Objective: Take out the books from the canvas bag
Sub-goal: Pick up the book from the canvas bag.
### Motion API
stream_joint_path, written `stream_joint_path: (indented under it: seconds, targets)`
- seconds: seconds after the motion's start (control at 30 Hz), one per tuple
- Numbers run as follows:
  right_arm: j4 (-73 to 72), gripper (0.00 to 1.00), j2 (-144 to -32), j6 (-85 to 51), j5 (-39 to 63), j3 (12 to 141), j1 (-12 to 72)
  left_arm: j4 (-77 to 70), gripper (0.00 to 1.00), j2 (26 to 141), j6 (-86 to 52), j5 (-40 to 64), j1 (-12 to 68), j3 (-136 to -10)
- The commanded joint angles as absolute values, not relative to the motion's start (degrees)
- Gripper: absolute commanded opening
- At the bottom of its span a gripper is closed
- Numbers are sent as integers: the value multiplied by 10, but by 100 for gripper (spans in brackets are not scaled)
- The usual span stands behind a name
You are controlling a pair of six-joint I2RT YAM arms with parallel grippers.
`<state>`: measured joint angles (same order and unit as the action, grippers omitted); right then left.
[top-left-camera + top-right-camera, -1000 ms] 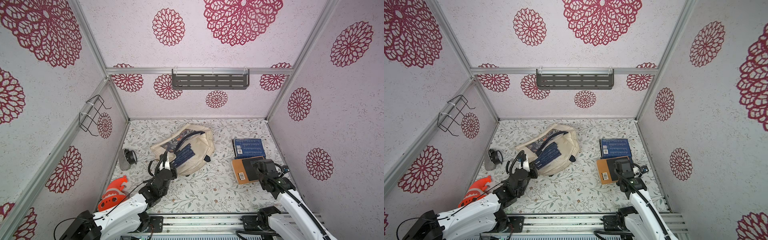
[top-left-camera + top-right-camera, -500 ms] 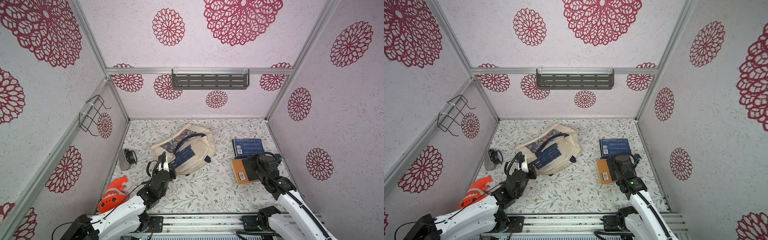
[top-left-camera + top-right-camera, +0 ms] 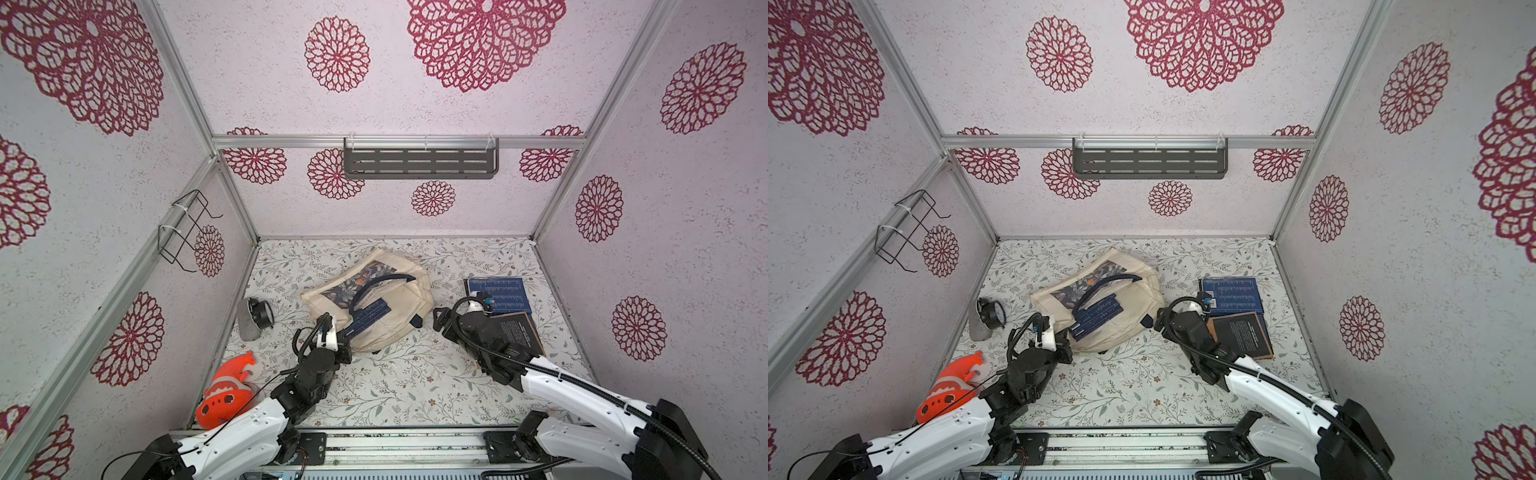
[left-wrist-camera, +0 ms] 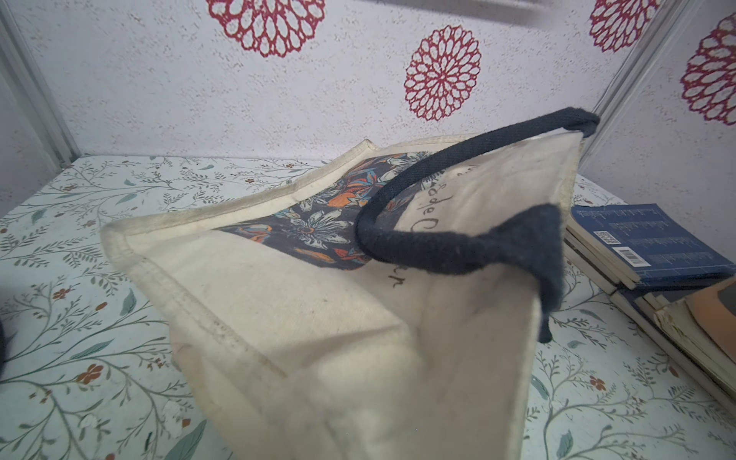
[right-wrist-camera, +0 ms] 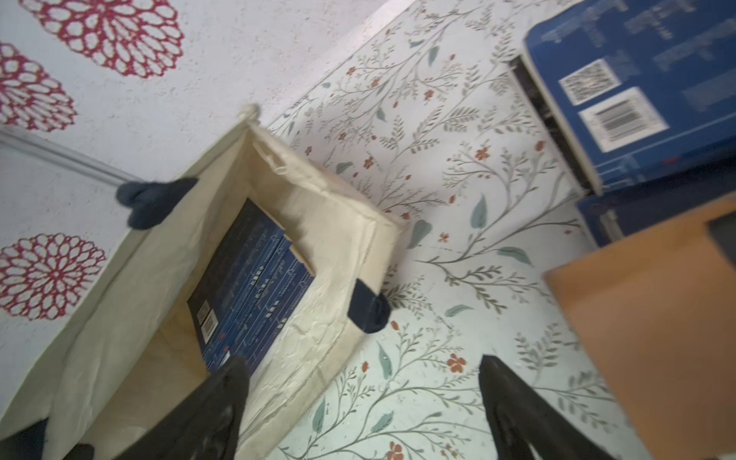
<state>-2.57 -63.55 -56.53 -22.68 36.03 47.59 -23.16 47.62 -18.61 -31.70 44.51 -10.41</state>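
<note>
The cream canvas bag lies on its side mid-table, with its navy handle arched over its mouth. Several dark-blue books lie inside it, and the right wrist view shows these books through the mouth. My left gripper is shut on the bag's near-left corner; bag cloth hides its fingers in the left wrist view. My right gripper hovers open just right of the bag mouth, its fingers spread over bare table. More books, a blue stack and an orange-edged one, lie to the right.
An orange toy fish and a grey object with a black round part sit along the left wall. A wire rack hangs on the left wall and a grey shelf on the back wall.
My right gripper has swung left from above the orange-edged book to the bag's mouth. The left gripper has stayed at the bag's corner.
</note>
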Motion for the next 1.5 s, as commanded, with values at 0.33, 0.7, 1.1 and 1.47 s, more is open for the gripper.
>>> stream_joint_path:
  seconds: [0.33, 0.7, 1.1, 1.47]
  targets:
    - [-201, 87, -880, -607, -261, 468, 584, -294, 0, 452, -162, -287, 468, -102]
    - [-252, 76, -1012, -635, -220, 535, 594, -298, 0, 454, -156, -287, 474, -103]
    - [-270, 72, -1091, -667, -197, 578, 594, -303, 0, 460, -150, -277, 480, -105]
    - [-309, 71, -1121, -725, -207, 568, 594, -313, 0, 454, -142, -262, 487, -100]
